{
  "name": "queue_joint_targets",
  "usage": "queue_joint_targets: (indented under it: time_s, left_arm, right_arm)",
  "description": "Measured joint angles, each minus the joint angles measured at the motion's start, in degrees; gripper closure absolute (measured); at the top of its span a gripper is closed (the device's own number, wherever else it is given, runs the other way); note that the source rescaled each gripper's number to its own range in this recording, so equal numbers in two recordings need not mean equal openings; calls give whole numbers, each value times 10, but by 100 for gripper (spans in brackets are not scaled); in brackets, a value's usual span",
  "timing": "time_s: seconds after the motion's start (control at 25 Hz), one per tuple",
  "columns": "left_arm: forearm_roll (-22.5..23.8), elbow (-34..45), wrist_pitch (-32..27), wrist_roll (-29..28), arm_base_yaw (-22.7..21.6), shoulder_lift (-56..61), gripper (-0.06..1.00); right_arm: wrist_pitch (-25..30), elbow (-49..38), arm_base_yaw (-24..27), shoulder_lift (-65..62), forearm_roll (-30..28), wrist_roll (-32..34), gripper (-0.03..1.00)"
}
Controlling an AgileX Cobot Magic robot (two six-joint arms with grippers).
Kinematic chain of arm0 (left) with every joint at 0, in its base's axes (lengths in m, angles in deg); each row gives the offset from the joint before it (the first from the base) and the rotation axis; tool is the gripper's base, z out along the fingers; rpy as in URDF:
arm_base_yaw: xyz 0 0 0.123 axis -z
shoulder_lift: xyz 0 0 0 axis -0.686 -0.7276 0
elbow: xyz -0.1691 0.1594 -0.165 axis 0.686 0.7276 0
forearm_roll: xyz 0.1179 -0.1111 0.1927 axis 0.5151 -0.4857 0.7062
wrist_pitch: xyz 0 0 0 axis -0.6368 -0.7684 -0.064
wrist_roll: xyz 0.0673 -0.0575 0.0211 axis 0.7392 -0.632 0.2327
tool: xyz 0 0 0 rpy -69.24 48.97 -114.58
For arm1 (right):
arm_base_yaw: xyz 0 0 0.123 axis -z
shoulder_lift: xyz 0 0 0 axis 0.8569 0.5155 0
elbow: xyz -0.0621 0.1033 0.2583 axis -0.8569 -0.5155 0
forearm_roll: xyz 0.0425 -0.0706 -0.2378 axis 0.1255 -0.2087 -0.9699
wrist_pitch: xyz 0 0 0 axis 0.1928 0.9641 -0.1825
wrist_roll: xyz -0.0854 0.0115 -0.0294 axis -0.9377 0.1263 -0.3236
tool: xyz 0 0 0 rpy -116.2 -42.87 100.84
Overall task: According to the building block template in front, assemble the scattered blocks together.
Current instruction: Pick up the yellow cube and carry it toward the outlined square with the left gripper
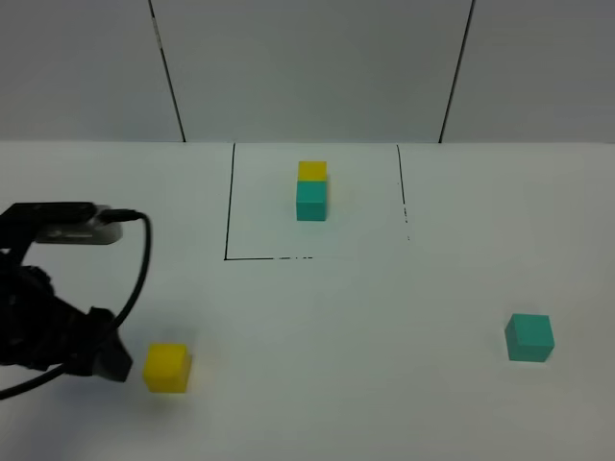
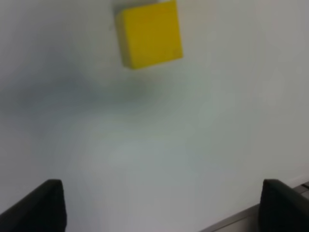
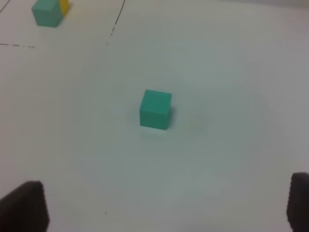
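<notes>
jaws apart on both arms; yellow cube (image 1: 167,368) beside left jaws, teal cube (image 1: 529,337) well apart.

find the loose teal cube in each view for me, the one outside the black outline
Exterior high: the loose teal cube sits at the right, nearer the camera than the black outline.
Left wrist: not in it; only the loose yellow cube shows.
Right wrist: near the middle of the picture, standing alone.
Shared landmark: the template pair inside the outline, also in the right wrist view, far beyond the cube.
</notes>
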Motion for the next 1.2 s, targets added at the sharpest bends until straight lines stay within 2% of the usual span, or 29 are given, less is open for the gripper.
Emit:
queue_joint_targets:
  time_s: [0.12, 0.24, 0.32, 0.52, 0.72, 1.0, 1.2]
  left_arm:
    - [65, -41, 14, -87, 65, -52, 1]
    - [129, -52, 27, -174, 100, -92, 1]
    - [144, -52, 44, -203, 110, -110, 1]
    - [146, -52, 76, -247, 114, -141, -4]
    - [146, -53, 101, -263, 114, -173, -5]
    - [144, -54, 144, -262, 114, -218, -6]
    - [139, -60, 153, -254, 114, -246, -5]
  right_arm:
    - [0, 0, 0, 0, 0, 0, -3]
    - [0, 0, 0, 0, 0, 0, -3]
    - [0, 0, 0, 0, 0, 0, -3]
    - [0, 0, 0, 0, 0, 0, -3]
    - [0, 0, 0, 0, 0, 0, -3]
    - [0, 0, 0, 0, 0, 0, -3]
    - [0, 0, 0, 0, 0, 0, -3]
